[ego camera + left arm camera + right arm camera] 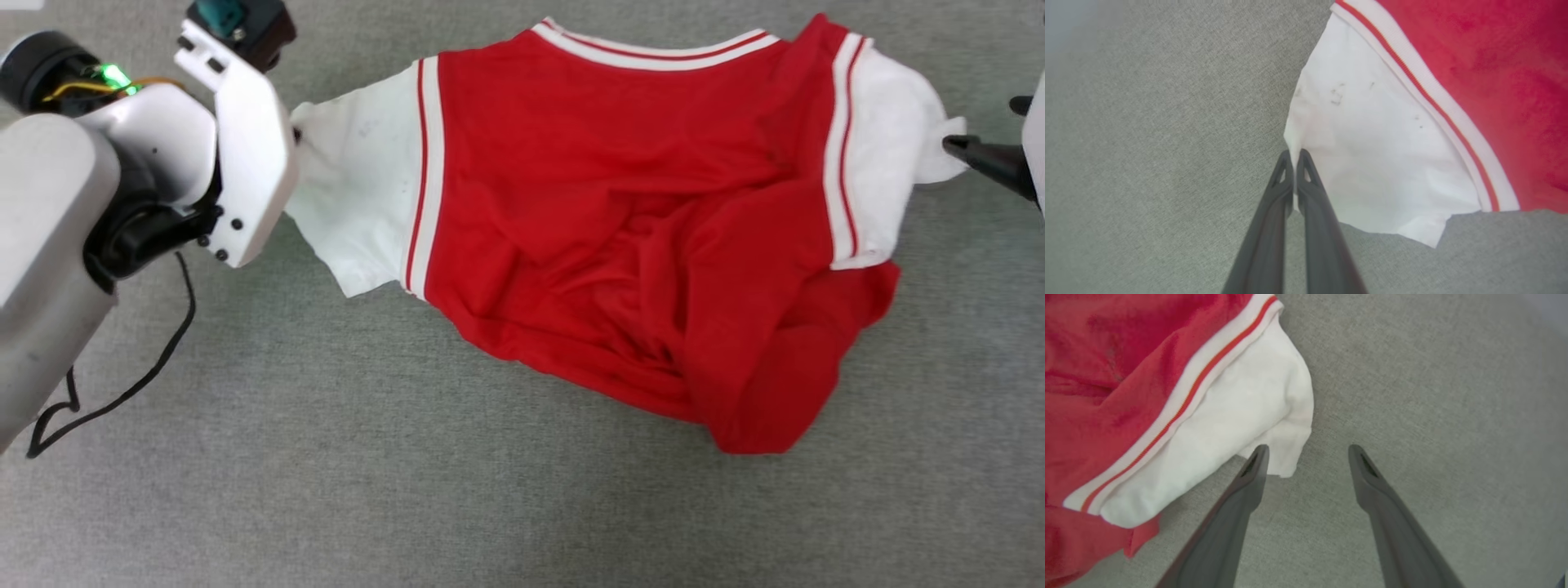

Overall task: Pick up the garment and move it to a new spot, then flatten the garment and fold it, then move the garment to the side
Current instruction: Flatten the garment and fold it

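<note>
My left claw [1294,157] is pinched shut on the white sleeve [1372,163] at nine o'clock of the red jersey T-shirt [620,212] rumpled on the grey worktop [408,490], my right claw [1308,451] gaping at its three o'clock sleeve [1241,416].

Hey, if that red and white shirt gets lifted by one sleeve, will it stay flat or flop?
Likely floppy: the shirt lies wrinkled and bunched at its hem. Probably light: the left claw, shut on one sleeve corner, draws the fabric to a point. Expect the rest to sag and trail.
</note>
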